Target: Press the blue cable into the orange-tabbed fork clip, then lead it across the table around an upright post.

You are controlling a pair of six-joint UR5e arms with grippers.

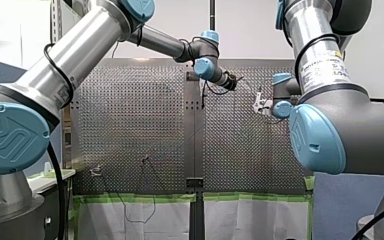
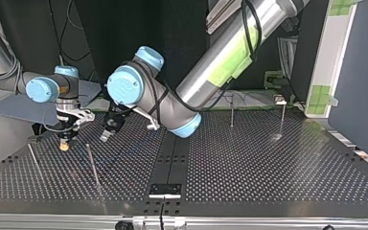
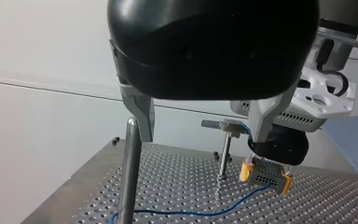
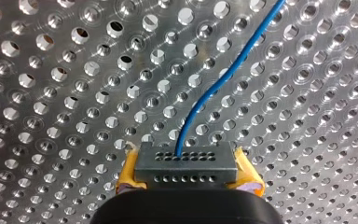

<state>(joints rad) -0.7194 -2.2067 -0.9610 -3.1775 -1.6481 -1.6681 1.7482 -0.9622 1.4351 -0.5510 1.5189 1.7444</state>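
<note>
- Handling: blue cable (image 4: 228,69) looks thin, light and floppy, so I expect it to sag and curl rather than hold a line (no weight worth worrying about). I'd grip it close to wherever it has to seat and keep the free run short.
- Where it is: one end in a grey block held between the spread, yellow-padded fingers of my right gripper (image 4: 186,163), low over the perforated table (image 2: 268,167). The rest lies loose across the holes.
- My left gripper (image 3: 201,137) is spread wide and holds nothing, with an upright post (image 3: 129,177) just beside one finger.
- Holders: no bins or trays, and I can't pick out the fork clip for certain.
</note>
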